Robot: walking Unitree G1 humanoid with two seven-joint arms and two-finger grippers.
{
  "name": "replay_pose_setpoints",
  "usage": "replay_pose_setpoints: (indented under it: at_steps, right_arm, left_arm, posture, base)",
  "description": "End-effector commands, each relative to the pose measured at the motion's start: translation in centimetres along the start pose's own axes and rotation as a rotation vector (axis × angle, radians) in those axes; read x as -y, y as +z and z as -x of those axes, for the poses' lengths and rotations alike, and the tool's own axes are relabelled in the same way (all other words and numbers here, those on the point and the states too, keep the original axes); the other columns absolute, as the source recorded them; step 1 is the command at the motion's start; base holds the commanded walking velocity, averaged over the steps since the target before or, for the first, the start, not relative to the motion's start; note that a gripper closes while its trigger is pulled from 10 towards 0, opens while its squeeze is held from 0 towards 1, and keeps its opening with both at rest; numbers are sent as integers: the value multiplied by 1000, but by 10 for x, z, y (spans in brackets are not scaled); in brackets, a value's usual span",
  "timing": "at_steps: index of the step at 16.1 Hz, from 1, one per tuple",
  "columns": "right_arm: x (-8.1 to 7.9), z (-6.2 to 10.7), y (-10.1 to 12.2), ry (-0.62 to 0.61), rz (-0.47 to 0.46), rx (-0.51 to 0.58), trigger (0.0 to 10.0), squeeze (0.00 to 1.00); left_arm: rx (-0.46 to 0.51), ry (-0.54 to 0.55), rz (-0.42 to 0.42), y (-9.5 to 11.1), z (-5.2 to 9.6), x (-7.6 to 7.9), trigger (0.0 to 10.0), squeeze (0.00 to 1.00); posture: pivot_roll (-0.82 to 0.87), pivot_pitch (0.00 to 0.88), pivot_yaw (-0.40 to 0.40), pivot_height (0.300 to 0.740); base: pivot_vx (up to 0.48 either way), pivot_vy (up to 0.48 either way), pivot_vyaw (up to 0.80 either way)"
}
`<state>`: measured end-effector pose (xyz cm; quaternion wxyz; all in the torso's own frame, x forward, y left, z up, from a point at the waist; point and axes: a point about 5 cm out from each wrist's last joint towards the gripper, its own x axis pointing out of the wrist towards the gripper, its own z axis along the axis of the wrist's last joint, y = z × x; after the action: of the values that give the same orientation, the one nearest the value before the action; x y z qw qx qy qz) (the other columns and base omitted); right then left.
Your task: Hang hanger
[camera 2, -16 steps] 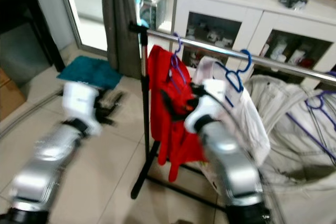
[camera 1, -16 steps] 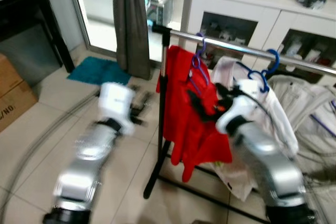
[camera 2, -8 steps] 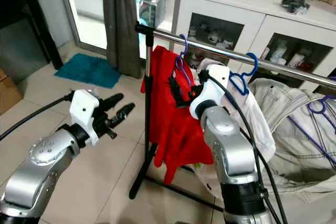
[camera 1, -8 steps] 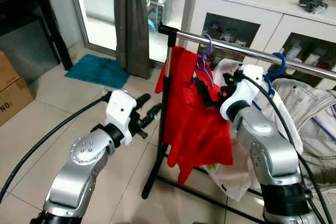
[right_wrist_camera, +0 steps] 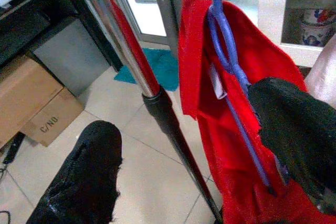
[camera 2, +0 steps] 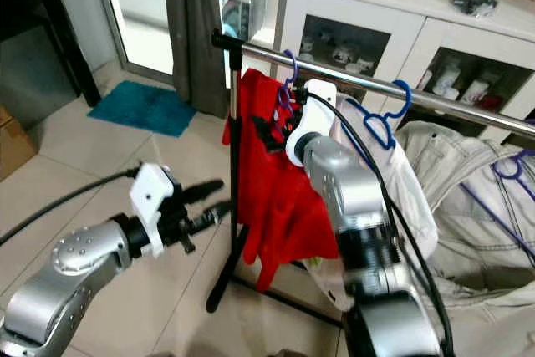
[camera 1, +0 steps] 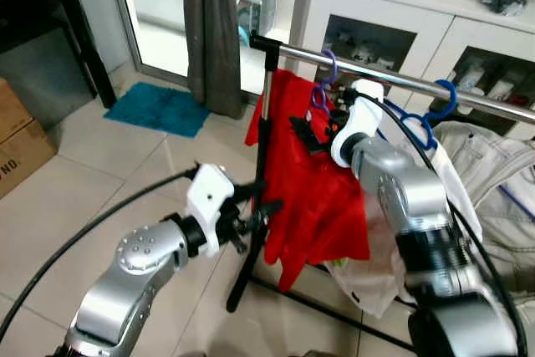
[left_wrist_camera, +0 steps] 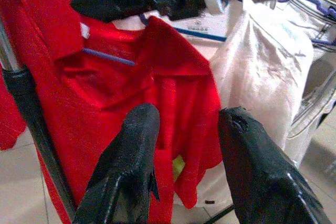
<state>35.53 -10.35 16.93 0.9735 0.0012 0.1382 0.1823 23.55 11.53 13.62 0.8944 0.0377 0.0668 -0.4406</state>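
A red shirt (camera 1: pixel 313 190) hangs on a purple hanger (right_wrist_camera: pixel 226 56), whose hook (camera 1: pixel 328 64) sits over the silver rail (camera 1: pixel 393 79) of a black-footed rack. My right gripper (camera 1: pixel 311 133) is up at the shirt's collar, open, with one finger (right_wrist_camera: pixel 296 129) in front of the hanger and the other (right_wrist_camera: pixel 84 177) well clear of it. My left gripper (camera 1: pixel 255 206) is open low beside the rack's post (camera 1: pixel 255 173). It points at the shirt's front (left_wrist_camera: pixel 173 87), its fingers (left_wrist_camera: pixel 128 166) spread.
A white garment (camera 1: pixel 447 181) on a blue hanger (camera 1: pixel 422 119) hangs just right of the red shirt, with pale clothes (camera 1: pixel 501 173) beyond. A white cabinet (camera 1: pixel 401 6) stands behind the rack. A grey curtain (camera 1: pixel 213 31), teal mat (camera 1: pixel 159 110) and cardboard box (camera 1: pixel 21 144) are at the left.
My left gripper has swung right, from open floor to the rack's post and the shirt's lower edge. The right gripper has shifted left and forward along the hanger.
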Motion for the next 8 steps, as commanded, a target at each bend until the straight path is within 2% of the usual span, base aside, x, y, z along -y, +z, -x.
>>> replay_pose_setpoints:
  at_steps: [1,8]
  right_arm:
    - [9,-4,2,-27,-9,-10,10000,0]
    - [12,-23,17,-62,-6,17,10000,0]
  left_arm:
    - [17,-23,-11,5,-1,5,10000,0]
    - [18,-21,-8,4,-1,8,10000,0]
  posture:
    - [31,0,-74,740]
    - [38,0,-91,740]
  base:
    - [0,0,0]
    - [0,0,0]
